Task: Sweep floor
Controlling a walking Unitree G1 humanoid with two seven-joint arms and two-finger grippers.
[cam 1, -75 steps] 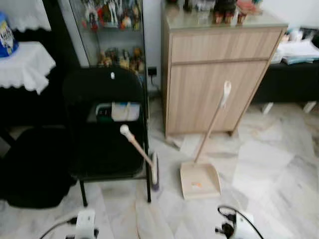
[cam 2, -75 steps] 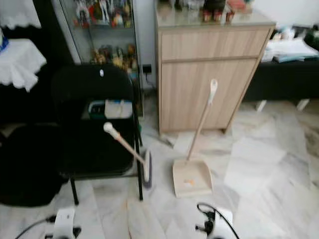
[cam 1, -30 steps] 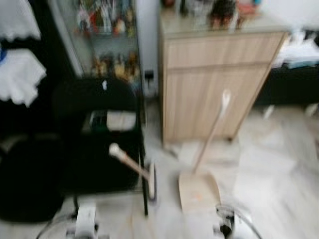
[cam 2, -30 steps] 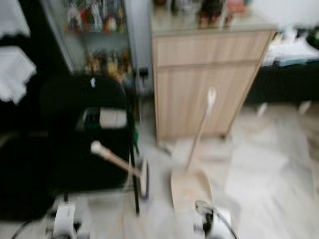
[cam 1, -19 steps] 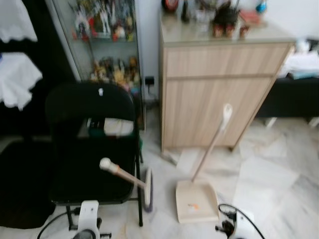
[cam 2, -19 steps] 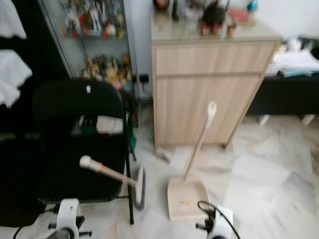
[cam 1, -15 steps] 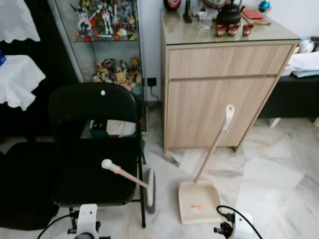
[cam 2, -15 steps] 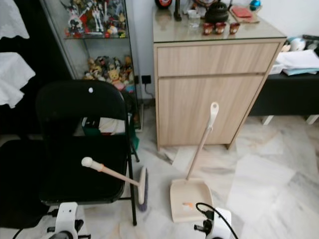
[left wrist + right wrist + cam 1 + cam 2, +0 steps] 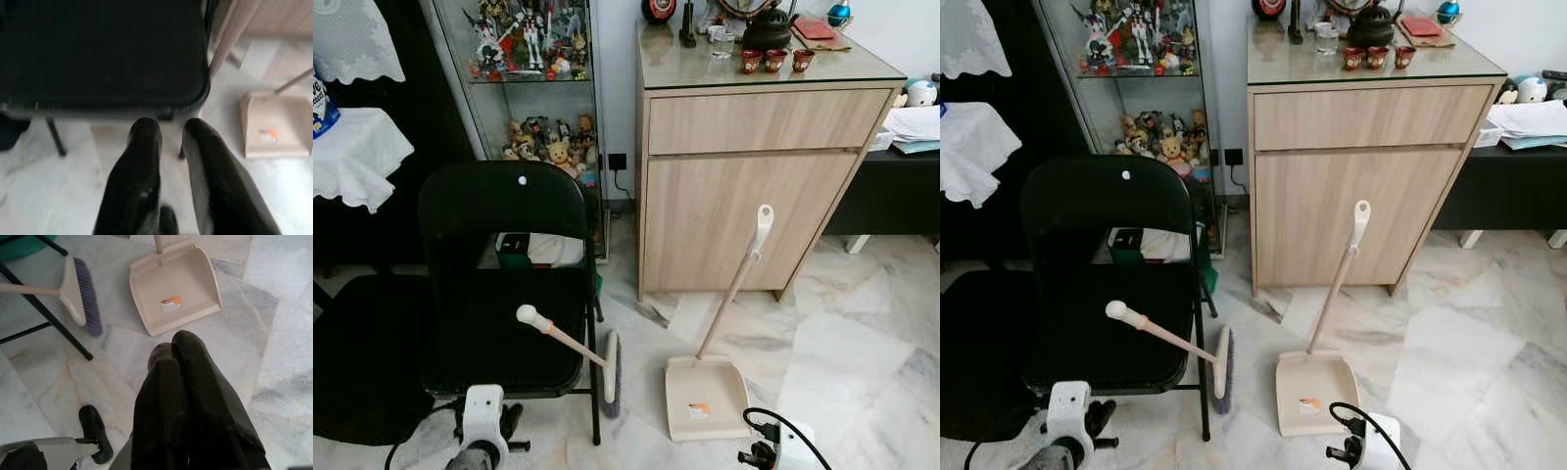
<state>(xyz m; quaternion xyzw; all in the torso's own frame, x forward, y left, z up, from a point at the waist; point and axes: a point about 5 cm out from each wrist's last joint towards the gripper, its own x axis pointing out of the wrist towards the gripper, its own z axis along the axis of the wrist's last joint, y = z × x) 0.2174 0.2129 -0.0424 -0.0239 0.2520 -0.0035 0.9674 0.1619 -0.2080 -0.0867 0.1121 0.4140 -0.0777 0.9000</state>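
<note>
One broom beside one dustpan, two chairs.

Left arm: I see its white wrist housing and black fingers; the lower frame edge cuts off the rest.
Right arm: cut the same way at lower right, leaving a white housing and black cable.
Broom: its handle crosses in front of the chair leg near the head.
Chair: blurred in the left wrist view, cropped at the top.
Shelf figurines: too small to identify.
Dustpan sticker: print unreadable.
</note>
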